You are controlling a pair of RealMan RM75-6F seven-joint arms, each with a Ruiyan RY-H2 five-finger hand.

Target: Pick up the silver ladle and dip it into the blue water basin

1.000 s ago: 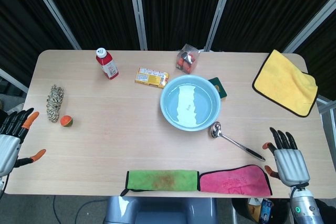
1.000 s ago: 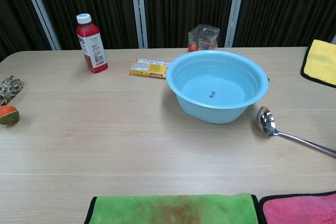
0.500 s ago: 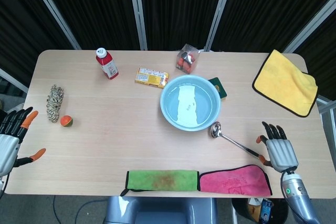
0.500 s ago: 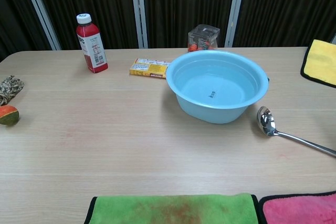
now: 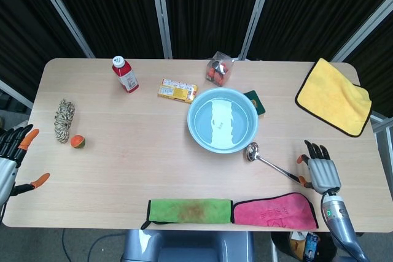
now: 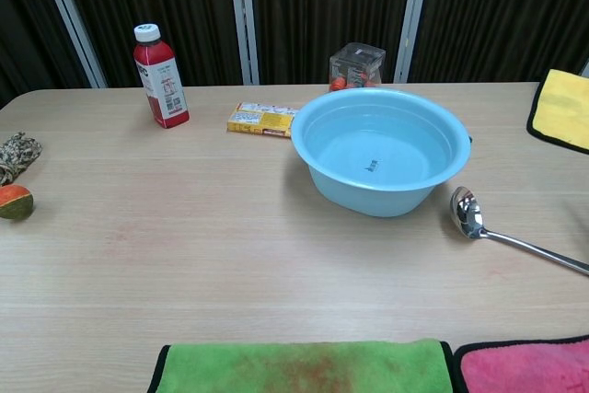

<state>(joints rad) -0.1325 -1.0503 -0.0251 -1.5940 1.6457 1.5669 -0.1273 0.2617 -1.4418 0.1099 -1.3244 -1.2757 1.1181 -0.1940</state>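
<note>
Honestly nothing here is readable. The red bottle has a white label with print far too small to make out, and the yellow box has some red and dark markings, but they're just blurry.

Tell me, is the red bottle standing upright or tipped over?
Upright. The red bottle stands on its base on the table, white cap on top.

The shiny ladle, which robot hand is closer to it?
The right robot hand. It sits right at the handle end of the silver ladle, fingers spread. The left robot hand is far across the table, at the opposite edge.
</note>
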